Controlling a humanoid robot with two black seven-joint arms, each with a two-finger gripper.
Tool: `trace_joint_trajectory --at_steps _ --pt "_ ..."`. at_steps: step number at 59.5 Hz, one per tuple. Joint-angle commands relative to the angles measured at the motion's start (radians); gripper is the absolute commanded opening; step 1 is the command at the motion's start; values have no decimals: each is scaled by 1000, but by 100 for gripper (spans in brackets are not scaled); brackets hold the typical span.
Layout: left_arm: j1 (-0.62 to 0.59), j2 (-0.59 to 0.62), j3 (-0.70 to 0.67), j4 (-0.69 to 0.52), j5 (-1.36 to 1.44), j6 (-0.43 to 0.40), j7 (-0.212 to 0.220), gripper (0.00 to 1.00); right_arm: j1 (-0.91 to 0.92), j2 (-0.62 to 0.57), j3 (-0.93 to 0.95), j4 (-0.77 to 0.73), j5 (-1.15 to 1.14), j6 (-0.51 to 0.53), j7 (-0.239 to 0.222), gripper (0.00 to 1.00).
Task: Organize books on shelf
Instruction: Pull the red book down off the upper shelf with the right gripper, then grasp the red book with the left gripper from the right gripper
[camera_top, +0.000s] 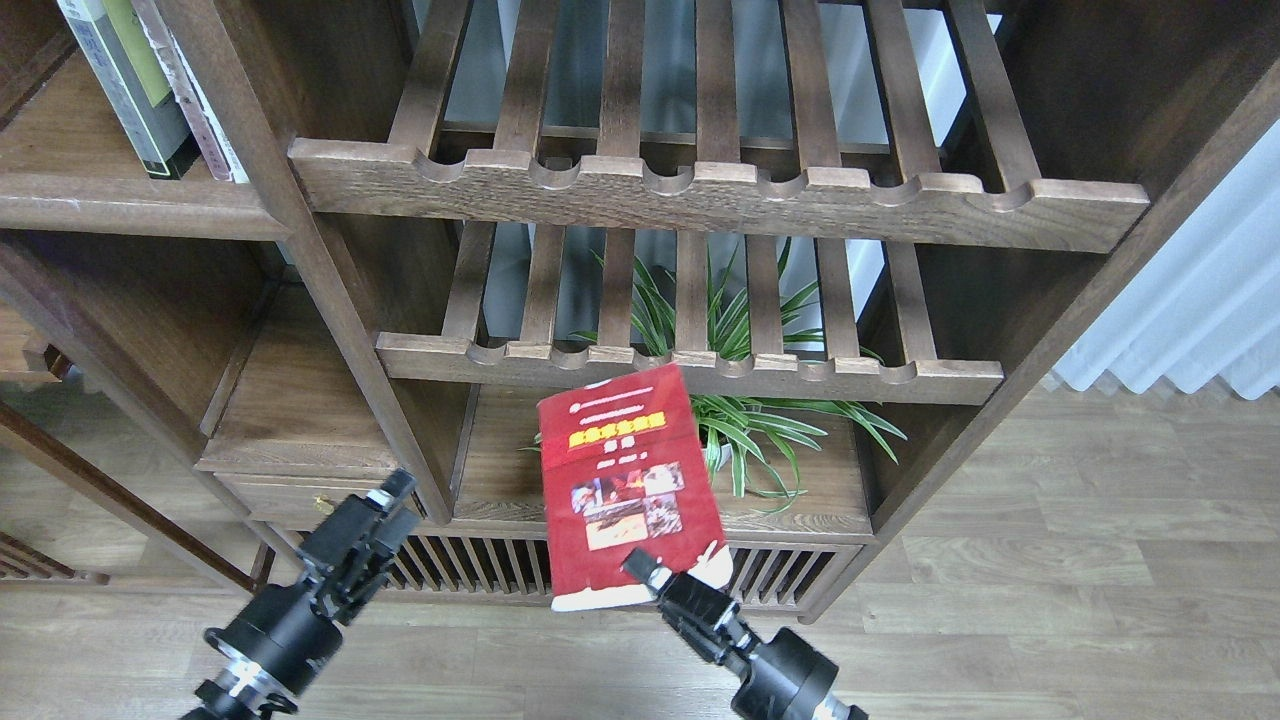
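Right claw (645, 572) sits low in the head view, clamped on the bottom edge of the red book (625, 480), near its curled white corner. One finger shows over the cover; the other is hidden behind the book. Book is held up in the air, cover facing the camera, yellow title near the top, photo collage lower down, tilted slightly with its top leaning left. It touches no shelf.

Left claw (385, 510) is well to the left of the right claw, at about the same height. Its fingers are dark and seen nearly end-on, so whether they are parted cannot be told. Nothing visible in it.

Behind and above the right claw: lower slatted rack (690, 365) with a scalloped front rail, nothing on it. Higher up, a second slatted rack (720, 195), same build, also bare. Under the lower rack, just up and right of the right claw, is a solid bay holding a potted spider plant (745, 425), leaves poking up through the slats.

Far up and left of both claws, a flat plank shelf (120, 205) with a rounded front edge carries several books (150, 80) standing upright, leaning a little. A grey spine, a yellow-green one and a pale one show; tops are cut off by the frame edge.

Just above the left claw, a low cabinet top (300, 400), bare, with a drawer front below it.
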Motion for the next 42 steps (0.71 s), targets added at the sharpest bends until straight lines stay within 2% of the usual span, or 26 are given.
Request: trace_joint_trajectory --at_steps 1,13,23,33,35,42 --pt "-2 -10 42 3 -1 0 -28 78 6 5 -26 -2 0 0 -10 5" --pt "-11 -39 102 12 -61 0 -77 76 7 5 -57 -5 -5 0 -41 5" --pt "-34 -41 200 17 -124 0 -80 73 4 5 -69 -6 -17 0 -44 5" --pt "-43 -50 209 17 -126 0 -83 63 0 5 -70 -6 -20 0 -44 5" --pt "-43 -52 209 17 -127 0 -85 58 0 5 -69 -6 -20 0 -44 5" --pt "-48 -52 218 17 -126 0 -85 49 -4 5 -69 -6 -21 0 -45 5"
